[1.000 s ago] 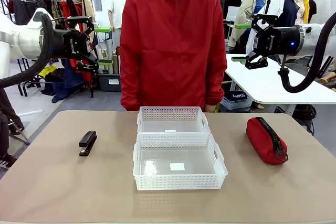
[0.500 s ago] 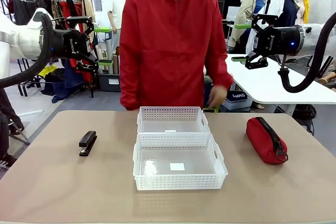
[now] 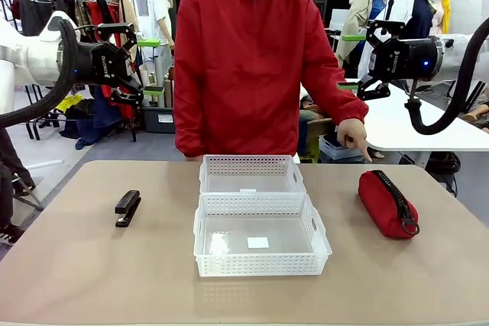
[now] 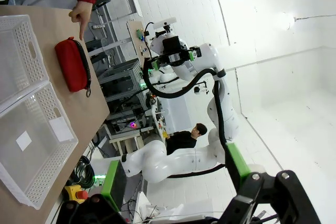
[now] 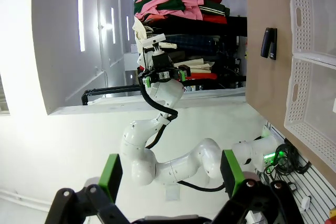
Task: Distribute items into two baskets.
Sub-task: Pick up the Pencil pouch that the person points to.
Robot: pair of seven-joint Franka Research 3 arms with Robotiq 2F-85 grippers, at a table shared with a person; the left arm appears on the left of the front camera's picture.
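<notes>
Tan table [image 3: 76,265], two baskets [image 3: 249,164] [image 3: 260,265], one stapler [image 3: 127,208], one red pouch [image 3: 386,204], left pincer [image 3: 141,66] apart, right pincer [image 3: 355,62] apart.

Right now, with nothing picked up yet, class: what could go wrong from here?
1. The person's hand points down close by the pouch; the right fingers coming for it could meet that hand.
2. The baskets sit touching, so an item released near their shared edge may land in the wrong one.
</notes>
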